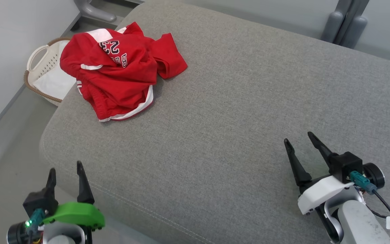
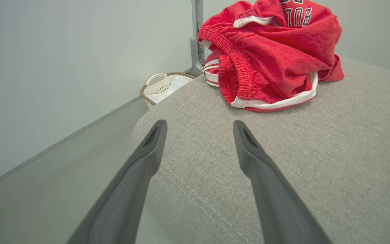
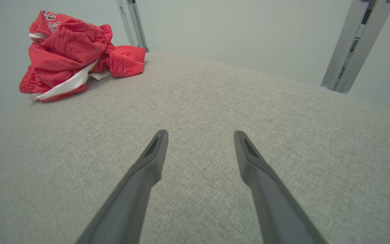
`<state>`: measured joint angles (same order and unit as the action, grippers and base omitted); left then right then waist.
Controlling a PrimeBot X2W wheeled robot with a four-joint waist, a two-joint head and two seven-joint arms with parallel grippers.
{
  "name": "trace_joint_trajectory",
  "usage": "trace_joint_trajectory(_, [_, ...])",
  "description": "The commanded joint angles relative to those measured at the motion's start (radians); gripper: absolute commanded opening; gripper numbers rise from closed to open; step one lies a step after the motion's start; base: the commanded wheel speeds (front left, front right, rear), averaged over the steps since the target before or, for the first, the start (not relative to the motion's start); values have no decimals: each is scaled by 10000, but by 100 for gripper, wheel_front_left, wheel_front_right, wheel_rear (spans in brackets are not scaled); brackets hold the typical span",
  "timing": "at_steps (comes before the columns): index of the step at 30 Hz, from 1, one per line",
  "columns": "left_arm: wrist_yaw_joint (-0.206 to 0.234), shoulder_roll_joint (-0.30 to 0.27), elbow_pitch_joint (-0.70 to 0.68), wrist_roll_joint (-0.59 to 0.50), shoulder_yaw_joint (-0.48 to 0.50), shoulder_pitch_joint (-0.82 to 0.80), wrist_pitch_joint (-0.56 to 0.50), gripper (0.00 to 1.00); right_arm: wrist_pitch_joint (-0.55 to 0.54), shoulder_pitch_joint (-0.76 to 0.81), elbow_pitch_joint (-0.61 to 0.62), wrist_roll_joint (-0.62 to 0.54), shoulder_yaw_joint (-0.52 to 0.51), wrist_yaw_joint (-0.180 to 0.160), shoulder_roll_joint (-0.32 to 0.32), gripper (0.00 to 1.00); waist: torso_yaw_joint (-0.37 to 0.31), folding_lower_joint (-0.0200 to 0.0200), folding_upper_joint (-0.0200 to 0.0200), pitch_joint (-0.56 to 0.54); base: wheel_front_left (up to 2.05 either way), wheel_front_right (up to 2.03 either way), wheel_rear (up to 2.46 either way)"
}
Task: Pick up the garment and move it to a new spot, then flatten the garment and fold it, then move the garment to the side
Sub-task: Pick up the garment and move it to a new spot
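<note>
Right, the garment (image 1: 120, 67) sits in a crumpled red heap at the far left corner of the grey cushion (image 1: 232, 118). Its left edge reaches the cushion's rim, just above a white basket (image 1: 42, 64) down on the floor. It's bright red fabric with white trim along the hems, bunched and folded over itself. A black "23" outlined in white shows on top, with a few letters under it, all upside down from the head camera. From the left wrist a gathered elastic waistband shows at the near side of the pile, with white and red stripes beside it.

Down at the near edge, the left gripper (image 1: 65, 166) hangs at the cushion's front left corner, fingers spread wide, nothing between them. Over on the right, the right gripper (image 1: 298, 136) hovers above bare grey fabric, fingers equally parted and empty. Both are well apart from the garment.
</note>
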<state>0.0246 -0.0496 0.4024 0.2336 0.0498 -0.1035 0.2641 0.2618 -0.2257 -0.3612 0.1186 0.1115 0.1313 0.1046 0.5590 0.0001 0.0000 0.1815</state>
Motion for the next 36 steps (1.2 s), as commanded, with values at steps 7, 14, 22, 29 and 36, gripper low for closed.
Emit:
trace_joint_trajectory(7, [-826,-86,813,-101,726,-2411,7,100,48,-286,476,-304,-135,-11,413,100,-540,-1,0,1160,0,0,0])
trace_joint_trajectory(14, [-1296,-567,1671,-383,1355,-4647,7,100,48,-888,825,-380,64,-11,723,100,-1301,-1,0,2295,0,0,0])
trace_joint_trajectory(22, [-1500,-1093,2661,-613,1319,-6159,7,100,46,-1242,1018,-333,237,-11,722,100,-1914,-1,0,2885,0,0,0])
trace_joint_trajectory(29, [-1367,-1703,4046,-885,1418,-7043,7,100,26,-1504,1013,-306,492,-11,705,100,-2430,-1,0,3170,0,0,0])
trace_joint_trajectory(36, [-957,-1971,6573,-790,1495,-7690,-779,46,24,-1459,1044,-274,565,-12,676,100,-2760,-1,0,3157,0,0,0])
